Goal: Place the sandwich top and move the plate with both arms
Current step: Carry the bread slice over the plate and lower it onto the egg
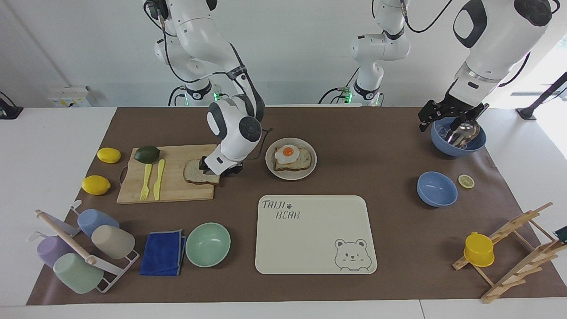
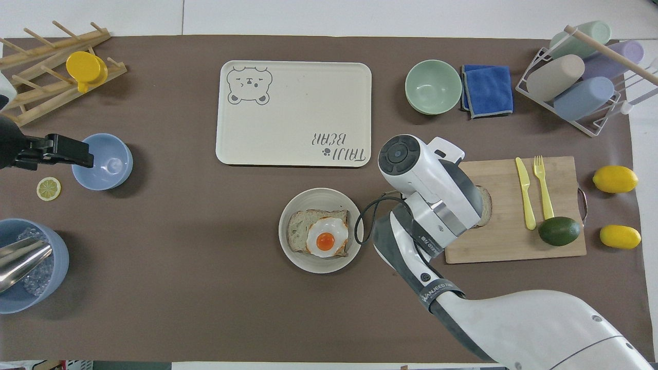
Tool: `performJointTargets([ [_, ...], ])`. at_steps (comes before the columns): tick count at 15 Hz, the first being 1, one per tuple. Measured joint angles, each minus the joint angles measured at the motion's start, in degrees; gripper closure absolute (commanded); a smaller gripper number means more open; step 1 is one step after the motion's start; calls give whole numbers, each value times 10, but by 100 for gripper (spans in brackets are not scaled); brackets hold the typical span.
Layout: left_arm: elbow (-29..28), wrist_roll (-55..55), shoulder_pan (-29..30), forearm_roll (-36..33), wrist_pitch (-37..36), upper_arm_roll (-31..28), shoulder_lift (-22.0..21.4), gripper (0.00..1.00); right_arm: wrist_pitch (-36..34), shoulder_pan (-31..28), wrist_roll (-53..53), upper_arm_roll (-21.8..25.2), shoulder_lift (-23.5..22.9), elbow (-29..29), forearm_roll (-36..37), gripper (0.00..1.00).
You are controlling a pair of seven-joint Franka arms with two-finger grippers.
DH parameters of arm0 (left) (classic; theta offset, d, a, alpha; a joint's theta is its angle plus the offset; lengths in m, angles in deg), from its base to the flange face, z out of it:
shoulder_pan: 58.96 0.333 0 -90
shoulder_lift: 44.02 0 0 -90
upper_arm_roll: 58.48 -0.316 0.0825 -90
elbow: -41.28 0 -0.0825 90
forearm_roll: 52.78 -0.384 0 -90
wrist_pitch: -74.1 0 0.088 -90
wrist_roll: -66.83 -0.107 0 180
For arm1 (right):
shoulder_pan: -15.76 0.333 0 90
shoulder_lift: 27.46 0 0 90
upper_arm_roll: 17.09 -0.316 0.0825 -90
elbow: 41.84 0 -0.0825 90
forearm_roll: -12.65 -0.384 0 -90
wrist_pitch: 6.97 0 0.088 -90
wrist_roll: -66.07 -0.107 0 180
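The sandwich top (image 1: 195,173) lies flat on the wooden cutting board (image 1: 172,190); in the overhead view only its edge (image 2: 487,205) shows past the arm. My right gripper (image 1: 220,170) is tilted and down at the slice's end nearest the plate, fingers open, one on the bread and one just off the board. The plate (image 1: 290,176) stands beside the board and holds an egg-topped toast (image 1: 290,156); it also shows in the overhead view (image 2: 316,264). My left gripper (image 1: 449,118) waits over the small empty blue bowl, near the one holding ice and a metal scoop.
Yellow fork and knife (image 1: 152,179) and an avocado (image 1: 146,153) lie on the board, two lemons (image 1: 96,184) beside it. The bear tray (image 1: 314,235), mint bowl (image 1: 208,243), blue cloth (image 1: 163,252), cup rack (image 1: 84,248), small blue bowl (image 1: 436,189) and wooden rack (image 1: 509,248) stand farther from the robots.
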Motion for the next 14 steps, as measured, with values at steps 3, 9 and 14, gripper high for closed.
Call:
performJointTargets([
  [3,0,0,0,0,0,0,0,0,0,0,0,0,2,-6,1,87],
  [9,0,0,0,0,0,0,0,0,-34,21,0,-4,15,25,7,100],
  [14,0,0,0,0,0,0,0,0,-97,86,-3,-35,6,172,-36,100],
])
